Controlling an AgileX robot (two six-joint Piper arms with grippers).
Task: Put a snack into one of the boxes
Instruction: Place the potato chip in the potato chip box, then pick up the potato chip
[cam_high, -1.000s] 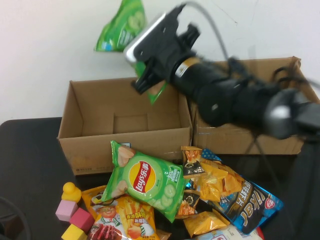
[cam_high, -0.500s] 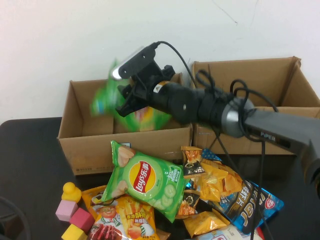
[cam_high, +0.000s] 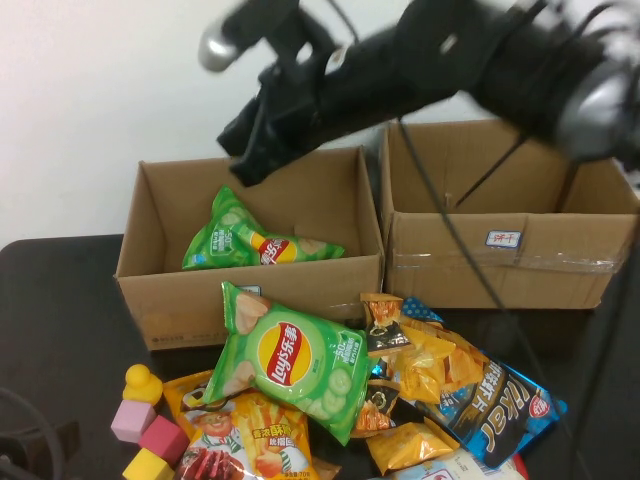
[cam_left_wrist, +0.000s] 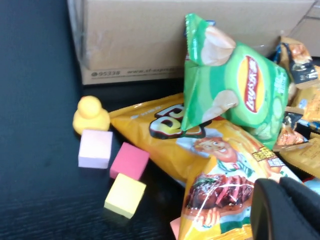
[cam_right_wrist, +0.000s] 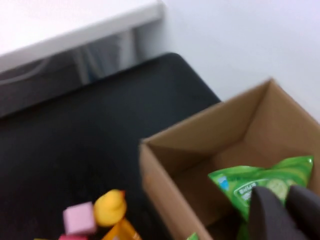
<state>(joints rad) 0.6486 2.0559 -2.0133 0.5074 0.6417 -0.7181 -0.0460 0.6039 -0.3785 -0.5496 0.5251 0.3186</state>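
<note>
A green chip bag (cam_high: 255, 243) lies flat inside the left cardboard box (cam_high: 250, 285); it also shows in the right wrist view (cam_right_wrist: 265, 182). My right gripper (cam_high: 250, 150) hangs high above that box's back wall, nearly shut and empty, its fingertips (cam_right_wrist: 270, 215) clear of the bag. A second green Lay's bag (cam_high: 295, 360) lies on top of the snack pile in front of the boxes. My left gripper (cam_left_wrist: 280, 210) is shut and empty, high over the table's front left.
The right cardboard box (cam_high: 500, 270) stands beside the left one. Several yellow, orange and blue snack bags (cam_high: 440, 380) lie in front. A yellow duck (cam_high: 143, 382) and pink, red and yellow blocks (cam_high: 132, 420) sit at the front left.
The right gripper carried the green bag down over the left box, let it go, and rose. The bag now lies in the box. The left arm has not moved.
</note>
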